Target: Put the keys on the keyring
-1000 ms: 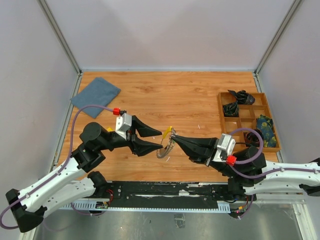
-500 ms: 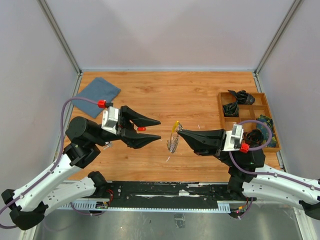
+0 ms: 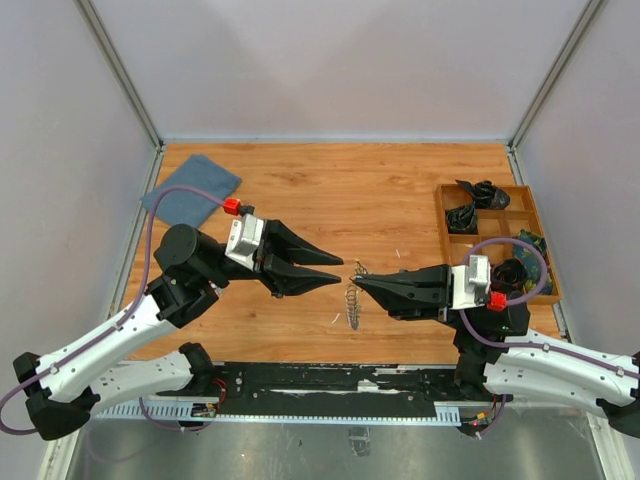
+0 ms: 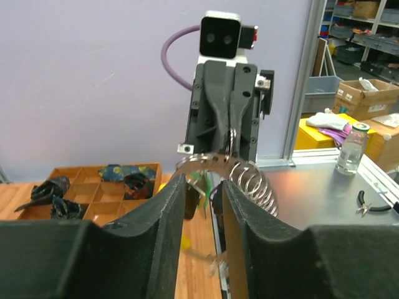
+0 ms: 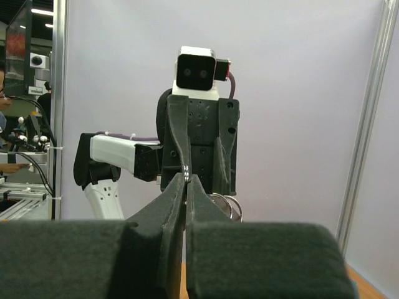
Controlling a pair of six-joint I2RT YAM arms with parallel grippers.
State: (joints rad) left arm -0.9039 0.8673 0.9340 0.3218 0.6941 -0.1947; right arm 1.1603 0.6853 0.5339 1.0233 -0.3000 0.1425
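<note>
Right gripper [image 3: 358,281] was pinched shut on the keyring [image 3: 352,300] wire; left gripper [image 3: 335,272] was narrowly parted, nothing clearly held. Keyring looked light, springy, slippery, dangling freely; best gripped on bare wire.

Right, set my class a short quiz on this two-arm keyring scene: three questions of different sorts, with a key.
1. True or false: the right gripper is shut on the keyring.
2. Where does the blue cloth lie? A) at the far left corner of the table B) between the two arms' bases C) directly under the ring
3. Fill in: the wooden tray sits at the table's ___ edge.
Key: 1 true; 2 A; 3 right.
</note>
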